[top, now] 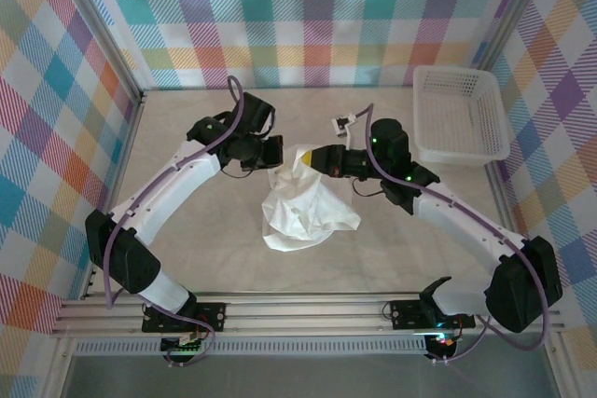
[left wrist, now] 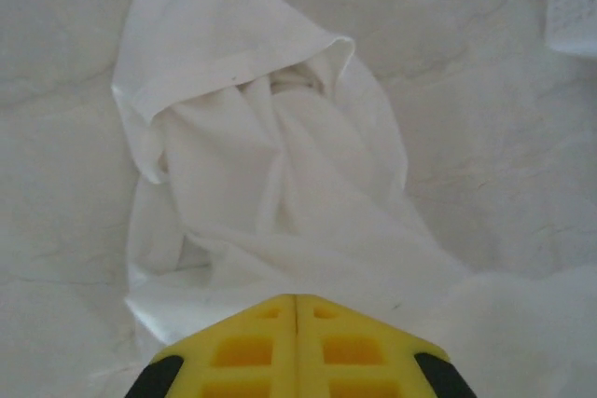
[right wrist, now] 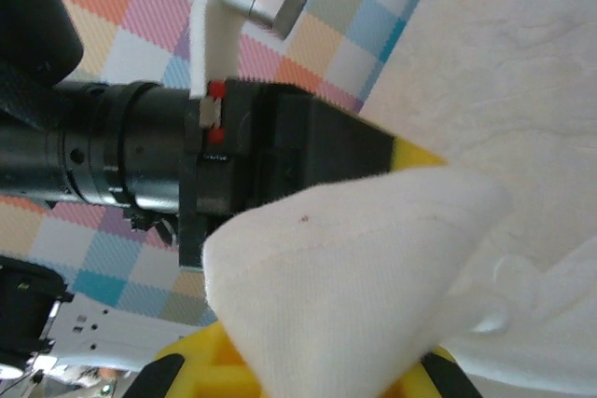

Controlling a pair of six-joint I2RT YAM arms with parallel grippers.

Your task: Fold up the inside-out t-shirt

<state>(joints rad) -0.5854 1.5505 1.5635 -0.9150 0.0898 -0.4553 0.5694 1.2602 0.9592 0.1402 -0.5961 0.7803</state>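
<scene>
Top external: we are seeing the left gripper (top: 280,156) and right gripper (top: 315,158) meeting tip to tip. The inside-out t-shirt (top: 303,212) is bunching just nearside of both jaws, its ragged lower edge resting on the table (top: 373,258), with bare surface lying all round. The basket (top: 462,116) is sitting well to the right of the right jaws.

Left wrist: the jaws are pressing together and the t-shirt is spreading ahead of them, hemmed edge farthest out. We cannot tell whether they are pinching it.

Right wrist: the jaws are clamping a fold that is rising over them.
</scene>
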